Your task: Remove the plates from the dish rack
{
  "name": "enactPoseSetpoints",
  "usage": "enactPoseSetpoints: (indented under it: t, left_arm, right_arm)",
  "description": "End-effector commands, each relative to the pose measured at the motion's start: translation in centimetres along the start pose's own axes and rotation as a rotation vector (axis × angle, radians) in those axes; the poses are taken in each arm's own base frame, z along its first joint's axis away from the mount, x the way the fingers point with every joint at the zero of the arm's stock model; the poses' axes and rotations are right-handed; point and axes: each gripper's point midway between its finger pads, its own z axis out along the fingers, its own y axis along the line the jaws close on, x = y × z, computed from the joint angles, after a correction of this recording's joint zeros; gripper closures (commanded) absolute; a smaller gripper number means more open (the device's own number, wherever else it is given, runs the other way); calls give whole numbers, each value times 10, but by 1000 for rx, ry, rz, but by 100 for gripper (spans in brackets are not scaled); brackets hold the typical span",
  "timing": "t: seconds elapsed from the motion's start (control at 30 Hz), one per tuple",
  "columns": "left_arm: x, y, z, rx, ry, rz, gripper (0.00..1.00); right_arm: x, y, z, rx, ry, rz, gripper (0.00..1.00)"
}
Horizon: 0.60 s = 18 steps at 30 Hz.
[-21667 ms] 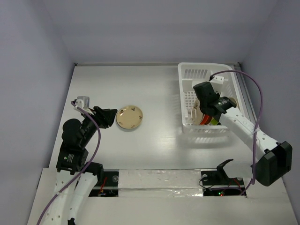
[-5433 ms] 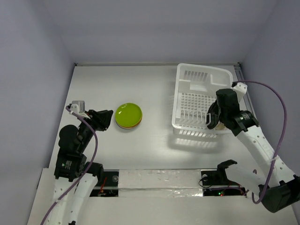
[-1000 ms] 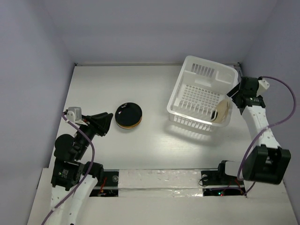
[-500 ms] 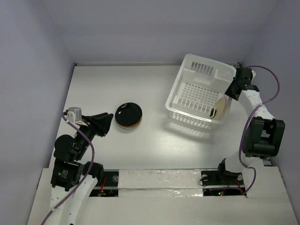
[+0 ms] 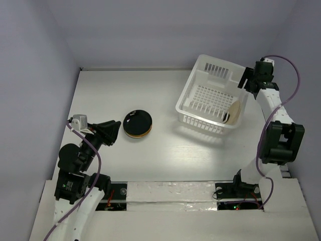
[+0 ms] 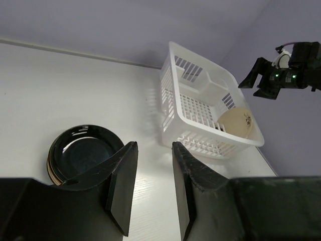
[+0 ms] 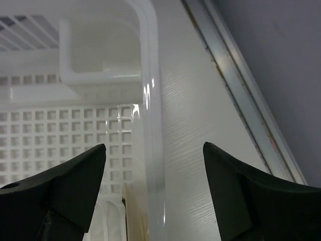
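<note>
The white dish rack point(image 5: 193, 98) sits askew at the far right of the table. One yellow-brown plate point(image 5: 234, 111) stands on edge inside, against its near right wall. At mid-left lies a stack of plates point(image 5: 138, 123), a dark one on top. My right gripper point(image 5: 247, 80) hovers open over the rack's far right corner, and in the wrist view this gripper point(image 7: 154, 146) straddles the rack's rim point(image 7: 149, 75) above the plate's edge point(image 7: 133, 216), holding nothing. My left gripper point(image 5: 113, 131) stays just left of the stack point(image 6: 83, 153); the left gripper point(image 6: 154, 145) is open and empty.
Purple walls close in on the left, back and right. A metal strip point(image 7: 241, 90) runs along the table's right edge beside the rack. The right arm point(image 5: 278, 130) stands tall against the right wall. A white taped ledge point(image 5: 170, 193) crosses the near edge.
My right gripper has drawn back from the plate toward the rack's far right corner. The rack has slid and turned a little to the left. The left arm has not moved.
</note>
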Motion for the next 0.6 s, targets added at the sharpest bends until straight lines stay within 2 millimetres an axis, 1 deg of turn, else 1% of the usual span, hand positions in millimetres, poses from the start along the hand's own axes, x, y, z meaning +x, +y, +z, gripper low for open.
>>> enactPoseSetpoints:
  t: [0.0,0.03,0.07,0.1,0.13,0.17,0.2,0.23,0.27,0.3,0.33,0.37,0.4,0.43,0.47,0.5,0.57]
  left_arm:
    - [-6,-5,3,21,-18,-1,70]
    - [-6,-5,3,22,-19,1,70]
    - [-7,-6,3,23,-22,1,70]
    - [-7,-6,2,26,-22,2,70]
    - [-8,-6,2,25,-24,2,70]
    - [-8,-6,2,25,-24,3,70]
    - [-8,-7,2,28,-26,2,70]
    - [-8,-7,2,29,-26,2,70]
    - [-8,-7,2,30,-25,2,70]
    - [-7,-7,2,32,-24,3,70]
    - [-7,-10,2,44,-21,2,70]
    - [-6,-10,2,44,-18,3,70]
    - [-6,-10,1,45,-19,4,70]
    - [-7,-10,1,45,-20,4,70]
    - [-7,-10,1,47,-23,4,70]
    - [-7,-11,1,48,-24,5,70]
    - [-7,-10,0,43,-25,4,70]
  right_arm:
    - [-66,-19,-48,87,-194,102,16]
    - [-76,-21,-69,97,-238,122,17]
    - [-73,-20,-77,88,-240,126,24]
    - [-71,-10,-89,63,-250,135,30]
    - [-68,-8,-99,54,-254,137,35]
    - [-58,-8,-114,36,-246,139,53]
    - [-49,-3,-120,14,-229,154,67]
    - [-39,4,-124,-30,-206,152,78]
    - [-34,4,-136,-58,-215,162,89]
    - [-11,4,-130,-67,-170,160,100]
    - [-2,9,-132,-101,-152,162,100]
    - [6,18,-135,-135,-145,151,100]
    - [10,17,-140,-146,-150,158,100]
    - [23,23,-139,-166,-121,145,94]
    - [28,23,-139,-170,-109,142,83]
    - [34,23,-135,-166,-87,138,67]
    - [42,22,-131,-155,-59,132,61]
